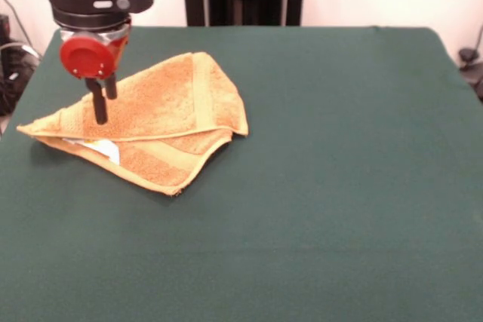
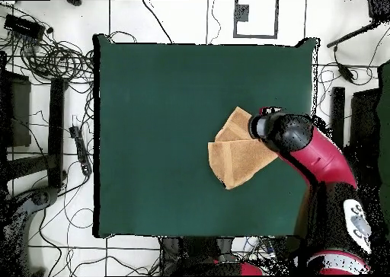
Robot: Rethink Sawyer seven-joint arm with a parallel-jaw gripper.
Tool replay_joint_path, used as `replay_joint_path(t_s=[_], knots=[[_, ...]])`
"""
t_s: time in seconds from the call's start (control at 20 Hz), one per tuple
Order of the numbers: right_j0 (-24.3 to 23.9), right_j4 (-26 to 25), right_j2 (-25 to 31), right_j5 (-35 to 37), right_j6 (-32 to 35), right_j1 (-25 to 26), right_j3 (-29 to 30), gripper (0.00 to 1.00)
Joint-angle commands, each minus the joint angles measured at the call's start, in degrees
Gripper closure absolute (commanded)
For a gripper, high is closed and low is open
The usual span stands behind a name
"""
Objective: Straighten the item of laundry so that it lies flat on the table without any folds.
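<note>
While the gripper point(image 1: 102, 107) hangs with fingers wide open, holding nothing, the folded towel point(image 1: 162, 122) lies directly beneath its tips.

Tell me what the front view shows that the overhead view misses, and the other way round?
Front only: the claw with its thin dark fingers well above the folded orange towel, and a white tag under the top layer. Overhead only: the red arm covering the claw, and cables on the floor. Both: the towel folded over on the green table.
</note>
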Motion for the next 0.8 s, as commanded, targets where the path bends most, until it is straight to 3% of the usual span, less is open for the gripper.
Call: replay_joint_path(t_s=[0.05,0.45,0.8], knots=[[0.13,-1.45,7.9,-3.01,1.12,4.53,6.14,0.0],[2.19,1.57,8.75,-5.72,7.0,6.99,8.92,0.0],[5.22,5.9,8.03,-5.47,12.2,9.16,6.12,0.0]])
